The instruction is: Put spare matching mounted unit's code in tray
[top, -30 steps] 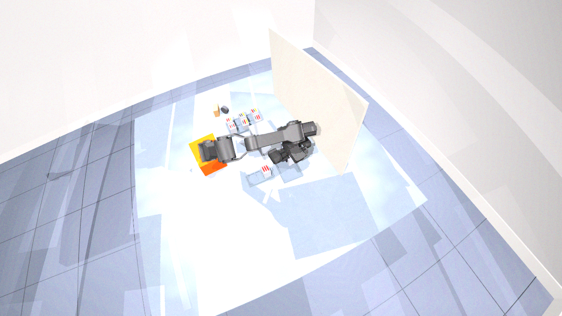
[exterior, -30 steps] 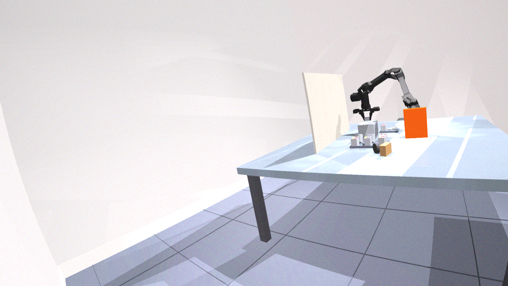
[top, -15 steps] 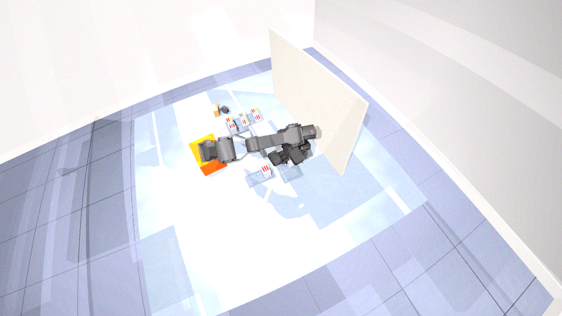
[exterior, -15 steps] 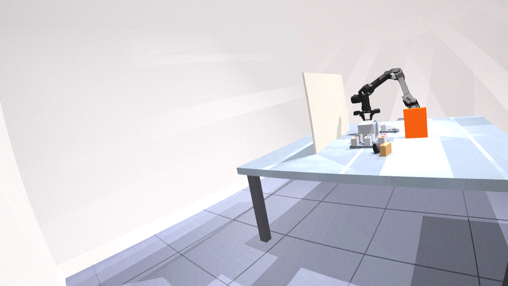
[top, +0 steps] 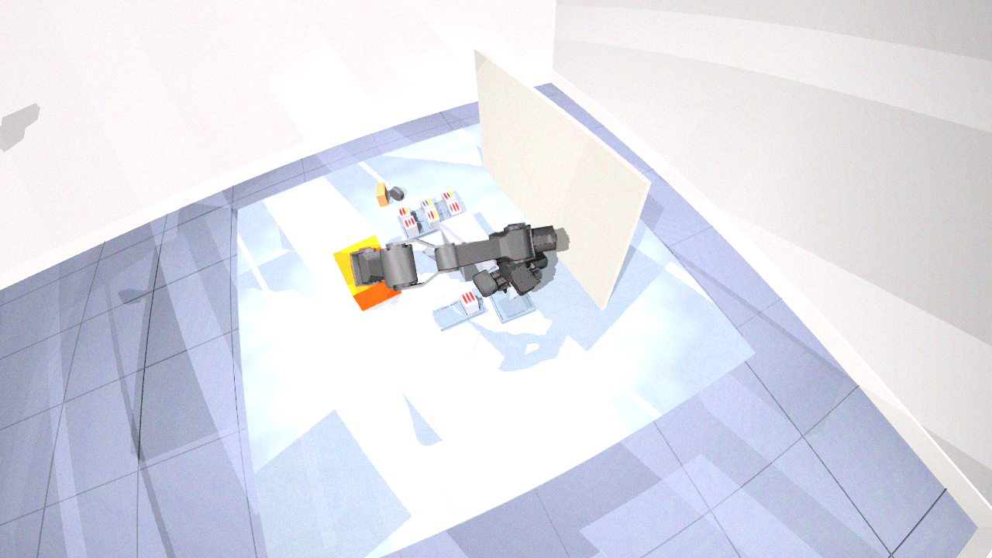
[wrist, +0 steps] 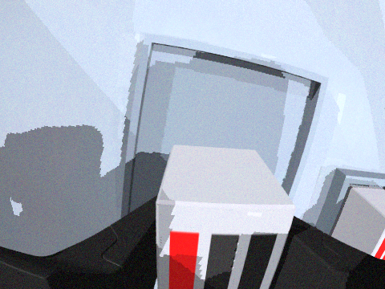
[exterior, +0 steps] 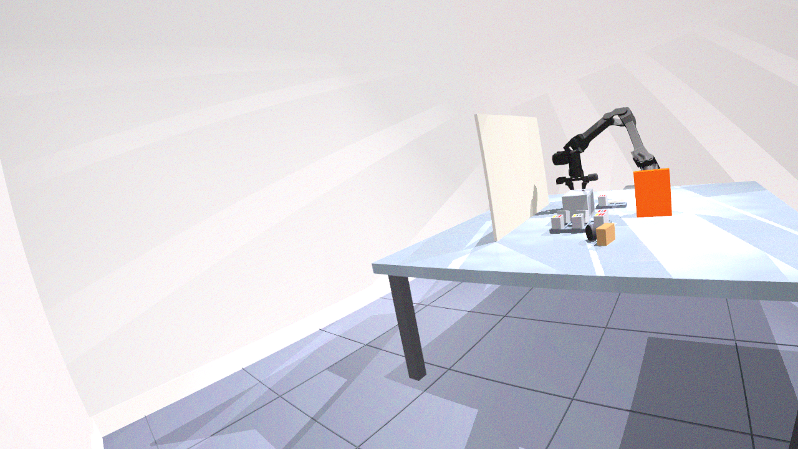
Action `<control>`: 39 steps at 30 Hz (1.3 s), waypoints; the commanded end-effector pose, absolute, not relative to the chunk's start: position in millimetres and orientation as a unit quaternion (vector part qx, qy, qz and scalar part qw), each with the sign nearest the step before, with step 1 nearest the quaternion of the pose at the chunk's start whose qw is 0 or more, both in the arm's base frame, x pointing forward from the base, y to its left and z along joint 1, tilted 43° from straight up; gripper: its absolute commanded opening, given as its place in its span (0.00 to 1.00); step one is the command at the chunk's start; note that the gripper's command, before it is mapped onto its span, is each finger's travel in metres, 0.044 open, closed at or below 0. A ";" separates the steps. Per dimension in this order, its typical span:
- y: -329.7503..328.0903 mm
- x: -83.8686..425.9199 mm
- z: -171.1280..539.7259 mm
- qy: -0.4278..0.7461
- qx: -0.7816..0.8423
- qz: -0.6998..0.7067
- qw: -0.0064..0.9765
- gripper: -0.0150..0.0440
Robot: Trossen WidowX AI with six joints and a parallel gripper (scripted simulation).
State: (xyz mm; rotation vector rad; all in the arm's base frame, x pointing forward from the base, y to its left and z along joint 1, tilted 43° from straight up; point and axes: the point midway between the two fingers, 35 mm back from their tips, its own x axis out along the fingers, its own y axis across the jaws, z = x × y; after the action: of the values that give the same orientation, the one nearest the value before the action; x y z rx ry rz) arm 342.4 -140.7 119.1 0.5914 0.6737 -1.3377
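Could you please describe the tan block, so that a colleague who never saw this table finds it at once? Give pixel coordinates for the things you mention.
In the exterior view, find the big orange box (top: 377, 298) (exterior: 653, 192) on the table (top: 291, 388) (exterior: 697, 262) (wrist: 60, 60). Nearer the camera and to its left is the small tan block (top: 382, 194) (exterior: 605, 234). Unlike the dark round piece (top: 397, 193) (exterior: 590, 232) beside it, it is flat-sided.

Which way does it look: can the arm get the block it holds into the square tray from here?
Likely yes. The gripper is shut on the block, close to the square tray, and nothing visible stands between them.
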 end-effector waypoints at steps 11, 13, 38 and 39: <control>-149.4 341.5 109.2 0.303 0.263 -0.597 0.695 0.25; -150.7 341.3 107.9 0.303 0.262 -0.597 0.695 0.25; -156.9 339.8 103.6 0.300 0.263 -0.600 0.694 0.88; -156.9 339.8 103.6 0.300 0.263 -0.600 0.694 0.92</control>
State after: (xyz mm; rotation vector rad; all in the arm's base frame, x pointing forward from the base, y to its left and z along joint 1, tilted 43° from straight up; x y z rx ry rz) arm 339.9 -156.9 103.3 0.5858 0.6699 -1.3382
